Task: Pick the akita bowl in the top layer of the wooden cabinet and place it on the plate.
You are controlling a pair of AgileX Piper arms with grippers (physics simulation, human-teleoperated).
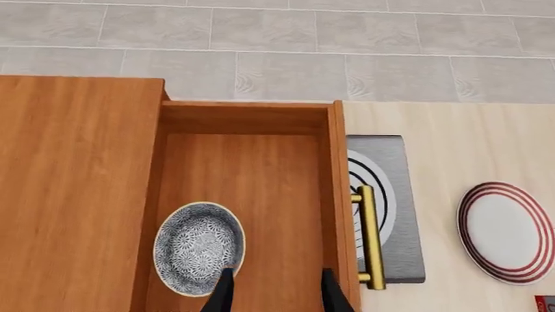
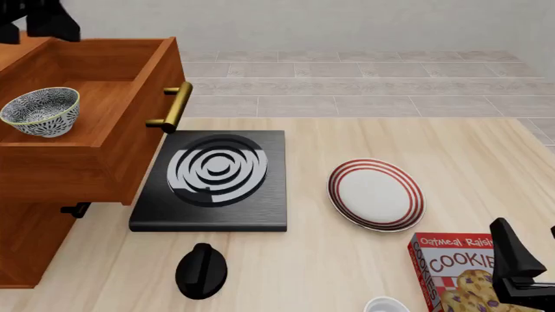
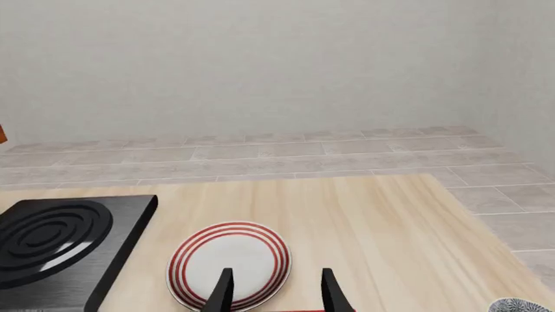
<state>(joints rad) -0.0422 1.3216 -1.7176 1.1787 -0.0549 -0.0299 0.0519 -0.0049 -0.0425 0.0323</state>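
Akita bowl (image 1: 199,248) sits upright on the floor of the top layer (image 1: 247,195), away from the handle end, near one side wall but apart from it. Drawer stands pulled well out of the wooden cabinet (image 2: 35,240), so the opening step looks done. Bowl not yet gripped or lifted; pick, carry and placement all remain.

Left tool (image 1: 275,289): fingers apart, nothing between them, hovering over the drawer just beside the bowl rim; one fingertip overlaps the rim in the wrist view, contact cannot be told. Judged: needs to centre on the bowl wall before closing.

Right tool (image 3: 273,286): fingers apart, empty, over the desk's near side, facing the plate (image 2: 376,194).

Edges and room: drawer walls fence the bowl on all sides, so the way out is straight up. Drawer interior otherwise bare; free floor on the handle side of the bowl. Brass handle (image 2: 171,107) juts from the drawer front over the black stove slab (image 2: 212,179), which lies between cabinet and plate. Plate lies flat on the desk (image 2: 347,273), bare, open wood around it. Cookie box (image 2: 455,270) and black knob-shaped object (image 2: 201,270) sit nearer the front edge, apart from the carry path as judged.
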